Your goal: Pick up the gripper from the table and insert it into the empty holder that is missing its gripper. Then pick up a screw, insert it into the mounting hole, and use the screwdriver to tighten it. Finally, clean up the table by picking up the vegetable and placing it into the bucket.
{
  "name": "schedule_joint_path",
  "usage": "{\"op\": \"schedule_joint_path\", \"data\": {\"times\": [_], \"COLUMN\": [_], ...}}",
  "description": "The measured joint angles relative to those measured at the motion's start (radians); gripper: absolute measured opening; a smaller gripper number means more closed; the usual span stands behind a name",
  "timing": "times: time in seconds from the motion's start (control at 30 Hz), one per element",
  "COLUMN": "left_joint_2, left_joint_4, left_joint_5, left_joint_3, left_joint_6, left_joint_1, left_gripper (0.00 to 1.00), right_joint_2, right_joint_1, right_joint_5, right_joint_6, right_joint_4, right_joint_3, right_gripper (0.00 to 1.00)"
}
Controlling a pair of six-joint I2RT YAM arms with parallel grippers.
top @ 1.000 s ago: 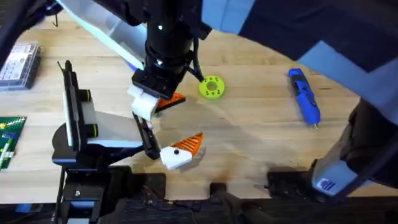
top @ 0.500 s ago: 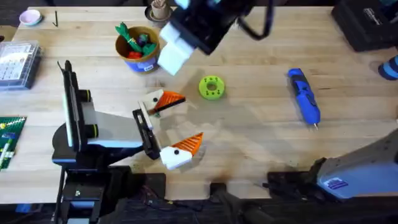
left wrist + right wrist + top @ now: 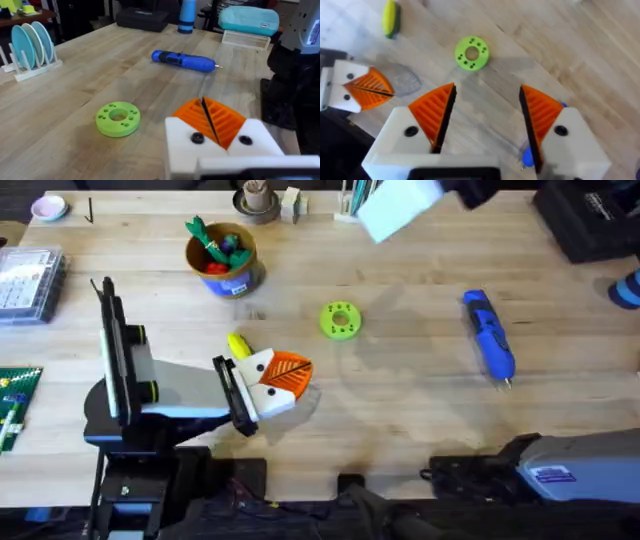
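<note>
The vegetable [image 3: 239,345] lies beside the closed left hand [image 3: 275,380] (empty); the right hand [image 3: 485,117] gapes empty.

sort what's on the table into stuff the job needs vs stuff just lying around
Job:
- blue pen-shaped screwdriver
- small yellow toy vegetable with green end
- round tan bucket with blue label
- left gripper, orange pads together

Lying about:
- green plastic disc
- clear parts box
- brown cup

The left gripper [image 3: 210,122] has its two orange ribbed pads [image 3: 225,120] pressed together. Near it lies a green disc [image 3: 118,118]; farther off, the blue screwdriver [image 3: 182,61] lies flat.
</note>
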Motion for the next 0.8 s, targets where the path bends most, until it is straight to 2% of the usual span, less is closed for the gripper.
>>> {"op": "schedule_joint_path", "data": {"times": [0.17,0.37,0.57,0.67,0.8], "left_joint_2": [0.000,0.000,0.000,0.000,0.000], "left_joint_4": [0.000,0.000,0.000,0.000,0.000], "left_joint_5": [0.000,-0.003,-0.004,-0.004,-0.004], "left_joint_3": [0.000,0.000,0.000,0.000,0.000], "left_joint_6": [0.000,0.000,0.000,0.000,0.000], "left_joint_1": [0.000,0.000,0.000,0.000,0.000], "left_gripper": [0.004,0.004,0.004,0.004,0.004], "right_joint_2": [-0.060,-0.205,-0.373,-0.417,-0.416], "right_joint_1": [-0.104,-0.225,-0.384,-0.474,-0.605], "right_joint_5": [0.008,0.041,0.056,0.059,0.064], "right_joint_6": [0.031,0.083,0.137,0.144,0.154], "right_joint_4": [0.004,0.093,0.188,0.195,0.232], "right_joint_3": [-0.080,-0.361,-0.641,-0.729,-0.818], "right_gripper": [0.823,0.824,0.824,0.824,0.825]}}
